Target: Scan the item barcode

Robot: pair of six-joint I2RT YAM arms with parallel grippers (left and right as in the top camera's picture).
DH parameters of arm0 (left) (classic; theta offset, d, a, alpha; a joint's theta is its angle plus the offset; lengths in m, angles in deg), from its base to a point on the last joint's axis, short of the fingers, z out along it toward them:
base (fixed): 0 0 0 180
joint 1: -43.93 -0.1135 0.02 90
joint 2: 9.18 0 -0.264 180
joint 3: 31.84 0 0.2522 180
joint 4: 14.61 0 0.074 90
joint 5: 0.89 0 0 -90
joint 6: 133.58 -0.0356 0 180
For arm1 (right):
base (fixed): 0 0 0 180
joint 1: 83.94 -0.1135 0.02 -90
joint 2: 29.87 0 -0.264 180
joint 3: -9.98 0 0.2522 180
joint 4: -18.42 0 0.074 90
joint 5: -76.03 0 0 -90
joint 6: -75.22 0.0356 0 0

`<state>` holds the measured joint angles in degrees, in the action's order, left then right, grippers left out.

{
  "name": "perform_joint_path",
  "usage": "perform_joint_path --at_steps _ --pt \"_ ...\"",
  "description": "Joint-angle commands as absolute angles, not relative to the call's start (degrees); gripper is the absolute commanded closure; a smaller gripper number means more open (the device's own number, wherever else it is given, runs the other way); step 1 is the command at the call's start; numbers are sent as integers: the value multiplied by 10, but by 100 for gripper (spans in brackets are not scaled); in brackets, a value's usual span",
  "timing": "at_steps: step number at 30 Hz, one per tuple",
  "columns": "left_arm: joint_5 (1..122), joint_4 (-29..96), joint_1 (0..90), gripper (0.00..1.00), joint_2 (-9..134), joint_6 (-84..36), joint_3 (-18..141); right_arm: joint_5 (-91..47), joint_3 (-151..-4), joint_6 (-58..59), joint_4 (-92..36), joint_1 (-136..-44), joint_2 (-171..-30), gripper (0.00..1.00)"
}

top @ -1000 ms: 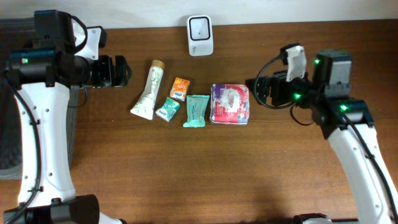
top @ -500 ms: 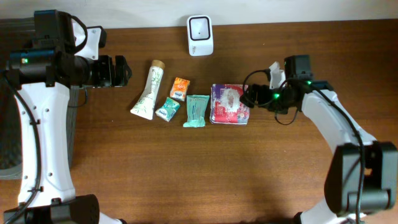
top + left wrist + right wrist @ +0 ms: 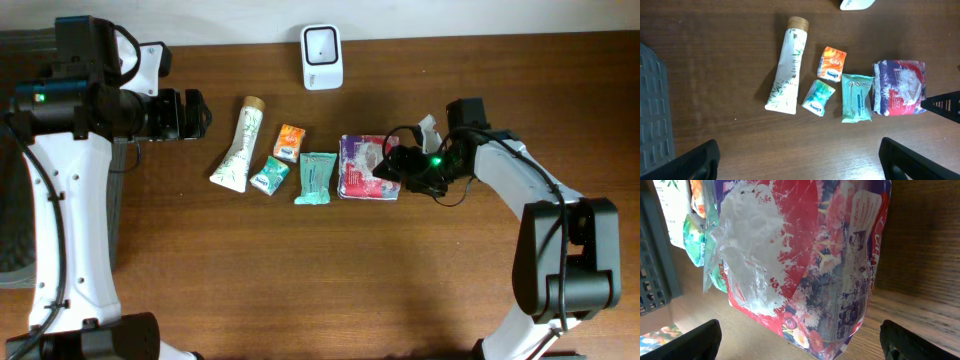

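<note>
Five items lie in a loose row on the brown table (image 3: 300,280). The red and purple packet (image 3: 366,160) is the rightmost of them and lies flat near the table's middle. The white scanner (image 3: 322,57) stands well apart from it at the far edge. The right gripper (image 3: 388,170) is low at the packet's right edge with its jaws spread wide. In the right wrist view the crinkled packet fills the space ahead of the two fingers (image 3: 695,340); whether they touch it cannot be told. Just left of the packet lies a teal wipes pack (image 3: 317,178). Next comes a small teal sachet (image 3: 269,176) with an orange sachet (image 3: 289,142) just beyond it, then a cream tube (image 3: 238,146) with its cap pointing far. The left gripper (image 3: 190,113) hangs to the left of the tube, jaws fully apart and holding nothing. A grey crate (image 3: 652,120) sits at the table's left side.
</note>
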<state>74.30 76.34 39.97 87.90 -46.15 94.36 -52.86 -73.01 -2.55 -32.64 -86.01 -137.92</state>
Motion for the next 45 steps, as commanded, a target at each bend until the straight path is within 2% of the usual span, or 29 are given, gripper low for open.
perform_joint_path --at_steps 1,5,8,13,16,18,20,21,26,30,34,40,45 --pt "737 764 400 1 879 -462 946 -538 -738 -22 -329 -859 -1383 2" --pt "737 764 400 1 879 -462 946 -495 -738 -15 -340 -858 -1383 4" --pt "737 764 400 1 879 -462 946 -489 -733 -16 -342 -858 -1384 16" --pt "737 764 400 1 879 -462 946 -510 -715 -16 -290 -858 -1400 23" --pt "737 764 400 1 879 -462 946 -510 -706 -16 -253 -858 -1421 38" --pt "737 764 400 1 879 -462 946 -513 -706 -23 -246 -859 -1432 60" --pt "737 764 400 1 879 -462 946 -535 -706 -23 -243 -858 -1432 87" --pt "737 764 400 1 879 -462 946 -557 -707 -23 -235 -858 -1432 96" --pt "737 764 400 1 879 -462 946 -683 -717 -48 -173 -858 -1410 96" --pt "737 764 400 1 879 -462 946 -691 -737 -117 -171 -858 -1330 96" --pt "737 764 400 1 879 -462 946 -688 -737 -234 -147 -858 -1228 96" --pt "737 764 400 1 879 -462 946 -688 -737 -216 -74 -858 -1183 96" --pt "737 764 400 1 879 -462 946 -647 -736 -172 -97 -858 -1183 96"
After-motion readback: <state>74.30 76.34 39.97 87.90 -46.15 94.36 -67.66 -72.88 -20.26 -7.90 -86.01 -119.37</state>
